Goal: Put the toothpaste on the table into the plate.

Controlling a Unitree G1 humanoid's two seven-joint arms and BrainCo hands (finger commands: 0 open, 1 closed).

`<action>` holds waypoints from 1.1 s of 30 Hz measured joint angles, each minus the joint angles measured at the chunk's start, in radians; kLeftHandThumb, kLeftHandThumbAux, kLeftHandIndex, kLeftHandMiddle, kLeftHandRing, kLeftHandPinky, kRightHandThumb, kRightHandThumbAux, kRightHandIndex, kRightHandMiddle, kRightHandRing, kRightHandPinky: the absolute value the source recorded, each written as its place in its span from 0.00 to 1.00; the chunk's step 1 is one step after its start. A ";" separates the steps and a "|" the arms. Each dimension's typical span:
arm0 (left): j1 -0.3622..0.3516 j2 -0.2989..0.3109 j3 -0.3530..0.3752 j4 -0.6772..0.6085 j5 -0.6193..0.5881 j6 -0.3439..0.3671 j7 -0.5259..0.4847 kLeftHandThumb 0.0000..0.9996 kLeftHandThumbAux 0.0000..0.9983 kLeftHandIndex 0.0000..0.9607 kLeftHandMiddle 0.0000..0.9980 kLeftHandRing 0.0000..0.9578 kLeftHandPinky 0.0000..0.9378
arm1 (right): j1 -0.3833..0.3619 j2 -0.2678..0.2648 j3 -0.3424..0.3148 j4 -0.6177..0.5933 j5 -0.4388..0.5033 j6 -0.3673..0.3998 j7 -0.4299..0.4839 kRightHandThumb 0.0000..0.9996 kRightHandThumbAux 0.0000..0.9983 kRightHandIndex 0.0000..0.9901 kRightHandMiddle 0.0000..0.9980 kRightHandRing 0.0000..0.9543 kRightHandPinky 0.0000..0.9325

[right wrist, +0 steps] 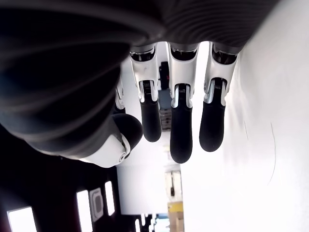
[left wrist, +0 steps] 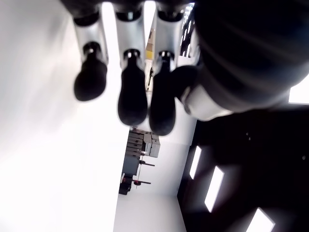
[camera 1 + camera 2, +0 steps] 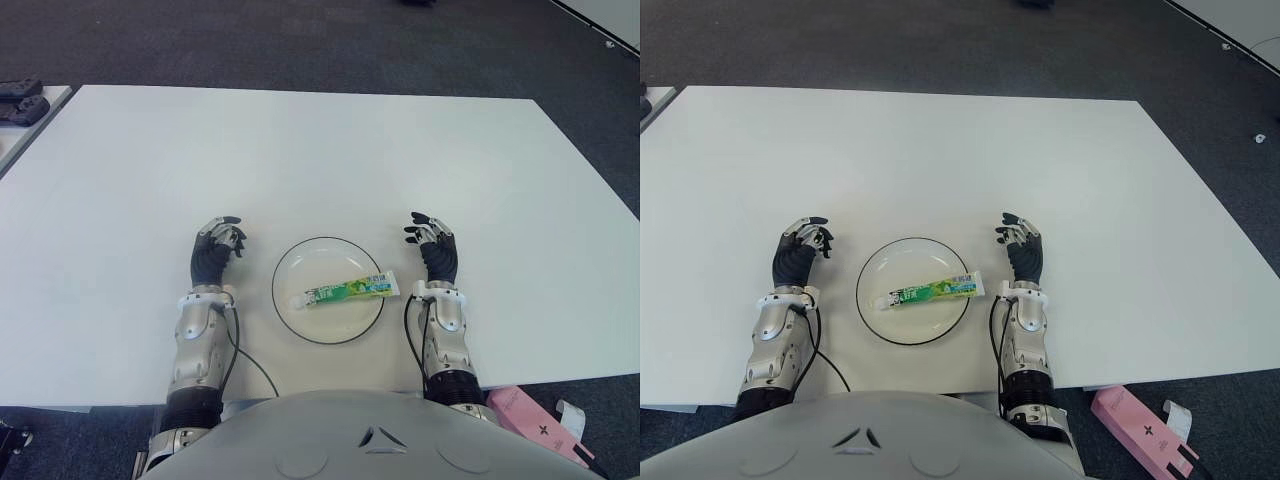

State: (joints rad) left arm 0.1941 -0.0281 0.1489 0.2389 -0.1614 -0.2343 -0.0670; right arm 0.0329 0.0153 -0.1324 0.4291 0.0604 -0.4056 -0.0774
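The toothpaste (image 3: 350, 290) already lies across the plate (image 3: 292, 310), its flat end reaching the right rim, so we judge the job done and should just keep both hands clear. Our left hand (image 3: 215, 252) and right hand (image 3: 434, 248) flank the plate, fingers loosely extended, holding nothing. Beyond stretches the bare white table (image 3: 320, 160), then dark carpet (image 3: 300, 45).

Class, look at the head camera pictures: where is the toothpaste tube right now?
The toothpaste tube lies in the plate near the table's front edge, between the empty left hand and right hand.
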 measured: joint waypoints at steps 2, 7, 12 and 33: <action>0.001 0.001 0.000 -0.005 0.003 0.007 0.000 0.71 0.72 0.45 0.73 0.77 0.82 | 0.000 -0.002 -0.001 0.001 -0.002 0.001 -0.002 0.70 0.73 0.44 0.65 0.68 0.69; 0.008 -0.001 -0.004 -0.046 0.015 0.062 0.032 0.71 0.72 0.45 0.77 0.82 0.86 | -0.002 -0.004 -0.001 0.002 -0.013 0.008 -0.014 0.70 0.73 0.44 0.73 0.75 0.80; 0.016 -0.003 -0.008 -0.081 0.030 0.105 0.059 0.70 0.72 0.45 0.80 0.85 0.89 | -0.002 -0.004 0.000 -0.001 -0.021 0.014 -0.025 0.70 0.73 0.44 0.78 0.81 0.86; 0.033 0.006 -0.010 -0.117 0.064 0.137 0.073 0.70 0.72 0.45 0.84 0.89 0.90 | 0.000 0.023 -0.001 -0.032 -0.027 0.064 -0.076 0.71 0.73 0.44 0.86 0.88 0.90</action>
State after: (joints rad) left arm 0.2272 -0.0221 0.1392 0.1216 -0.0970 -0.0971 0.0062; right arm 0.0331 0.0378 -0.1339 0.3976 0.0335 -0.3420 -0.1533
